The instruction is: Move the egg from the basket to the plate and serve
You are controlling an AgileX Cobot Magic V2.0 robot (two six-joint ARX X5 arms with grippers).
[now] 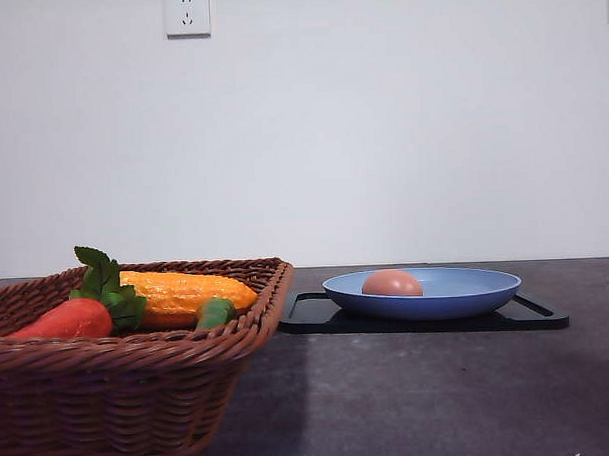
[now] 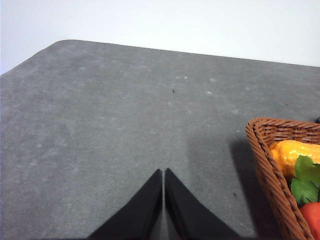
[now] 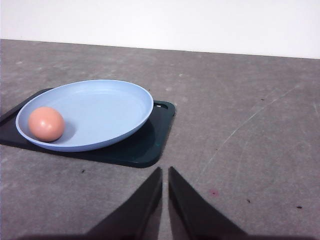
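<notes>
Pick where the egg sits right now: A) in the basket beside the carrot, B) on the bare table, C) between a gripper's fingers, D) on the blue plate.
D: the egg lies on the blue plate, near its rim, with no gripper touching it.

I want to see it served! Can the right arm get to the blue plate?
Probably yes: the right tool sits shut near the round light-blue plate on its black tray, with bare table between.

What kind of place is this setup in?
Probably a lab or test bench staged as a kitchen: a bare wall with a power outlet, a grey table, and toy-like food in a wicker basket.
</notes>
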